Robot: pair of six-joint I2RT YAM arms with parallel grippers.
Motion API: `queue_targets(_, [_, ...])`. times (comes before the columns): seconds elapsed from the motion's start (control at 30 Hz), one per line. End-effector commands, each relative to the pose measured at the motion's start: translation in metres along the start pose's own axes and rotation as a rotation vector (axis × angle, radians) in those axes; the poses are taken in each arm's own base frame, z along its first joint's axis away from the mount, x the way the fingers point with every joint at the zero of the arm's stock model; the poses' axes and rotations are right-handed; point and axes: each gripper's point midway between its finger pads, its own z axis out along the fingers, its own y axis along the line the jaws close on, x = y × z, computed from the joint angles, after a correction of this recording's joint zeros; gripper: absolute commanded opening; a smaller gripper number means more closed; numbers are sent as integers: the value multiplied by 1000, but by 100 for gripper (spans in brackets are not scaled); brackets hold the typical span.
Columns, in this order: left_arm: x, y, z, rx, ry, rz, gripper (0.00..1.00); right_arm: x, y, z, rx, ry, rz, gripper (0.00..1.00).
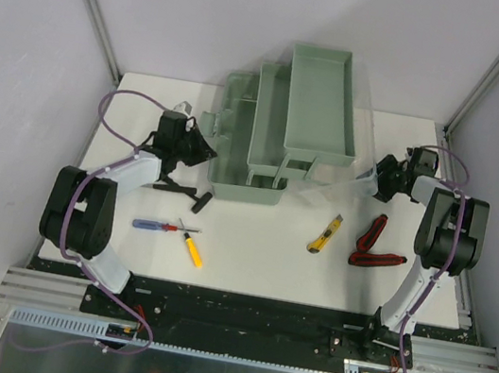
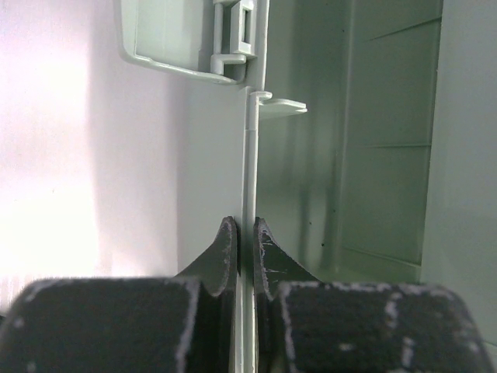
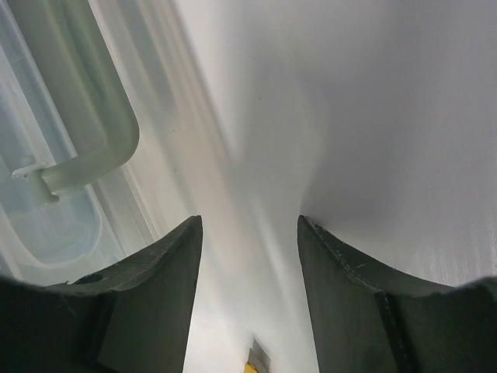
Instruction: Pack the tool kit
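Plainly, the packing is at its opening step: as far as the overhead view shows, no tool is in the kit yet. On the left, the left claw [image 2: 245,233] is pinched tight on the thin left wall of the tool kit [image 1: 244,190], one finger on each side of it, which I judge to be steadying the box. In front of that claw, on the white tabletop [image 1: 257,255], lies a black hammer [image 1: 183,192]. Nearer the arms are a blue-and-red screwdriver [image 1: 155,224] and a yellow screwdriver [image 1: 191,250].

The sage-green kit stands at the middle back of the tabletop, opened out, with its tray [image 1: 321,103] raised above the body.

To the right lie a yellow knife [image 1: 324,233] and two red-and-black tools [image 1: 376,244], close together. The right claw [image 3: 248,225] hovers at the kit's right side with its fingers apart and nothing between them; the clear lid [image 3: 54,225] is just to one side of it.

The next move likely falls to the left arm: let go of the box, then close again for its next grasp.

No brand, label or writing can be read anywhere.
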Motion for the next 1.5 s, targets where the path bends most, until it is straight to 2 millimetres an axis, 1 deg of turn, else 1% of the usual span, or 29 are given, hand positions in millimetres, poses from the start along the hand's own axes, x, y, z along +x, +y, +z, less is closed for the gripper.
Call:
queue_targets(0.0, [39,24,10,-67,128,-26,6,17,-34,-1,161,30,-69,58])
queue_targets(0.13, [41,26,11,-72,130,-27,5,13,-49,-11,212,10,-138,58])
queue_targets(0.23, [41,27,11,-75,131,-28,5,8,-60,-20,219,-15,-122,58])
queue_targets(0.3, [42,26,11,-73,132,-27,5,5,-62,-23,204,-31,-109,58])
queue_targets(0.4, [42,26,11,-72,133,-28,4,6,-54,-21,141,-23,-109,58])
queue_targets(0.6, [42,25,13,-65,138,-27,4,19,-24,-11,4,19,-166,58])
queue_targets(0.67, [42,25,13,-62,139,-24,5,22,-16,-9,-21,28,-176,58])
queue_targets(0.77, [41,23,12,-56,138,-18,6,21,-11,-9,-27,21,-171,58])
queue_targets(0.83, [39,20,9,-45,132,-11,11,16,-10,-14,-1,-3,-155,58])
queue_targets(0.93, [29,10,2,-15,107,8,29,-1,-7,-31,63,-82,-124,58])
queue_targets(1.0, [21,0,-3,10,84,29,40,-14,-3,-47,103,-148,-103,58])
queue_targets(1.07, [10,-10,-9,38,56,58,55,-26,4,-65,129,-213,-90,59])
queue_targets(1.17, [-7,-26,-21,75,7,100,74,-40,16,-92,149,-298,-86,62])
queue_targets(1.23, [-15,-32,-30,88,-25,122,86,-46,25,-112,159,-350,-93,64])
queue_targets(1.27, [-18,-35,-33,92,-38,133,90,-48,29,-122,161,-372,-99,65])
queue_targets(1.33, [-20,-34,-36,91,-50,150,94,-52,42,-143,148,-420,-117,66])
queue_targets(1.4, [-16,-31,-35,89,-38,163,95,-53,54,-160,130,-456,-139,68])
queue_targets(1.47, [-9,-26,-32,85,-19,166,94,-52,72,-180,87,-491,-181,69])
